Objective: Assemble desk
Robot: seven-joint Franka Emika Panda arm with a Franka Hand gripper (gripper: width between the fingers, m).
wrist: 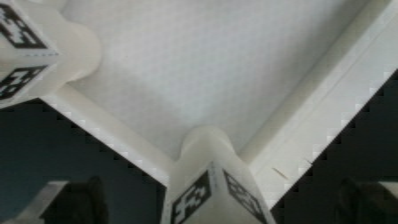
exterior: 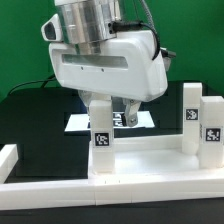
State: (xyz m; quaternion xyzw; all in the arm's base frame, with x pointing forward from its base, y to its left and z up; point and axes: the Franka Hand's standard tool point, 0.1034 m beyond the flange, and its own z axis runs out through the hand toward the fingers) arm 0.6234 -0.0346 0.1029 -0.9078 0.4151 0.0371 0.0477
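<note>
The claw hangs low over the black desk, its white housing filling the top of the exterior view. Below it lies the white tabletop, tray-like, towards the desk's front edge and reaching to the desk's edge on the exterior view's right. The near leg stands upright at the tabletop's corner on the exterior view's left, tag facing the camera, its top right under the claw. In the wrist view that near leg rises from a corner where two raised rims of the tabletop meet, and the claw is spread wide: the dark fingers are blurred at either side, with clear gaps to the leg, nothing pinched. A second leg shows at another corner of the tray there. Over at the exterior view's right, two more tagged legs stand upright side by side, the taller-looking leg and the outer leg. Behind the claw the marker board lies flat mid-desk. A low white border bar runs along the desk's front edge.
</note>
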